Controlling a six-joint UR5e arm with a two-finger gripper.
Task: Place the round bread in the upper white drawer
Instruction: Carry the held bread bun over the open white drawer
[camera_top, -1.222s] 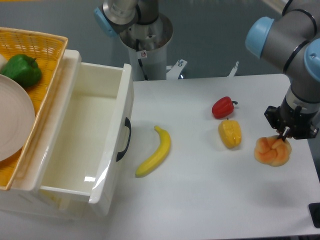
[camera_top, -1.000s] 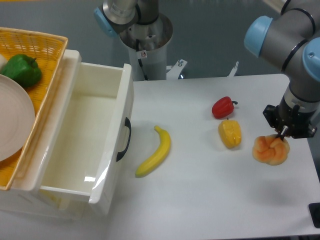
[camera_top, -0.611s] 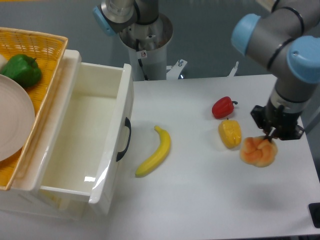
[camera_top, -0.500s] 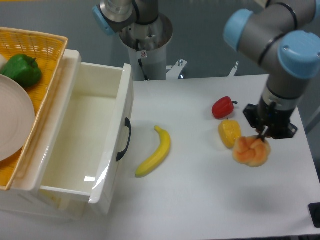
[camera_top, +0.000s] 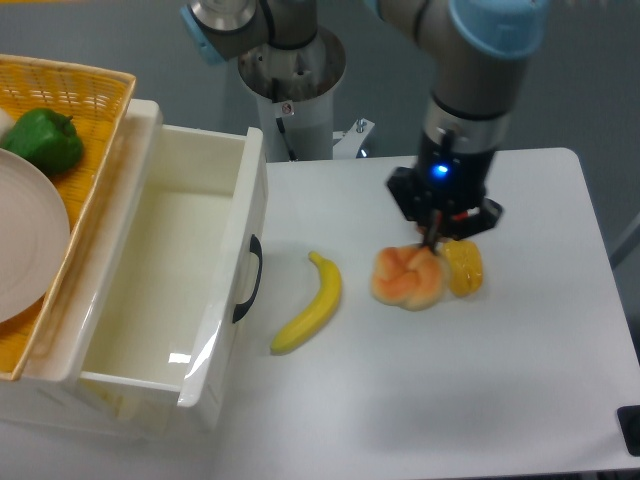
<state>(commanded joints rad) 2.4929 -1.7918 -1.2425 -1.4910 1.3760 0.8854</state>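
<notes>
With my gripper (camera_top: 434, 240) pinched on the bread (camera_top: 408, 279), I should clear the banana (camera_top: 310, 304) before reaching the drawer (camera_top: 170, 290).

A white table (camera_top: 520, 400) stands before a grey-blue floor, with glare on its glossy surface

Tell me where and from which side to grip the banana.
Grip the banana across its thick middle, coming straight down from above. It lies flat on the table, curving from upper right to lower left, so set the jaws across its narrow width. Both long sides are free; the round bread sits well to its right.
</notes>
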